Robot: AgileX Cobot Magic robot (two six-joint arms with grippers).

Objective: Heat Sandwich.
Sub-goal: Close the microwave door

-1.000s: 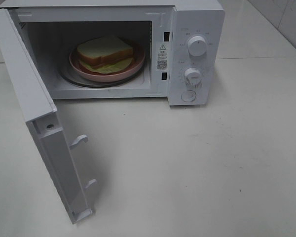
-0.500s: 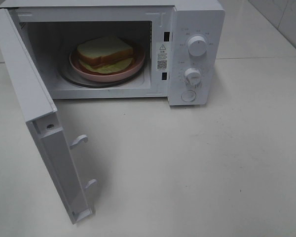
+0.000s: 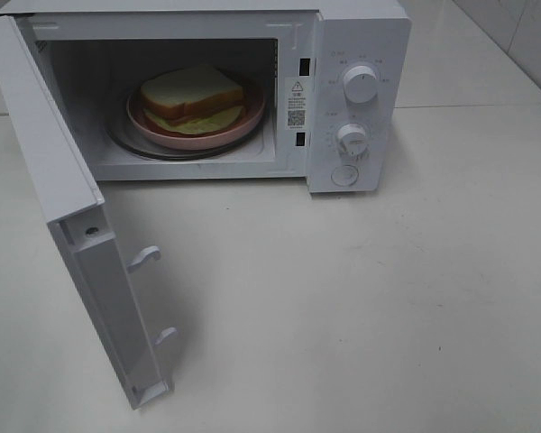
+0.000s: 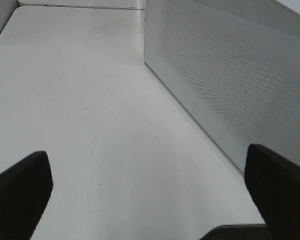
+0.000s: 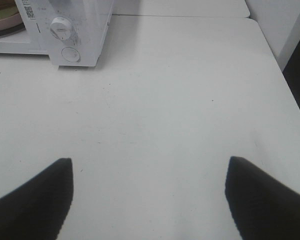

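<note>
The sandwich (image 3: 191,92), white bread over a reddish filling and pale green lettuce, lies on a round pink plate (image 3: 245,124) inside the white microwave (image 3: 361,36). The microwave door (image 3: 72,225) is swung wide open to the left. Neither gripper shows in the exterior view. In the left wrist view my left gripper (image 4: 147,156) is open above bare table, next to the door's dotted outer panel (image 4: 230,75). In the right wrist view my right gripper (image 5: 149,161) is open with nothing between its fingers, well short of the microwave's control panel (image 5: 65,35).
The control panel carries two knobs (image 3: 360,83) (image 3: 352,138) and a round button (image 3: 344,175). The white table (image 3: 361,307) stretches in front of the microwave. Its right edge (image 5: 282,70) borders a dark gap. A sliver of the plate (image 5: 2,25) shows in the right wrist view.
</note>
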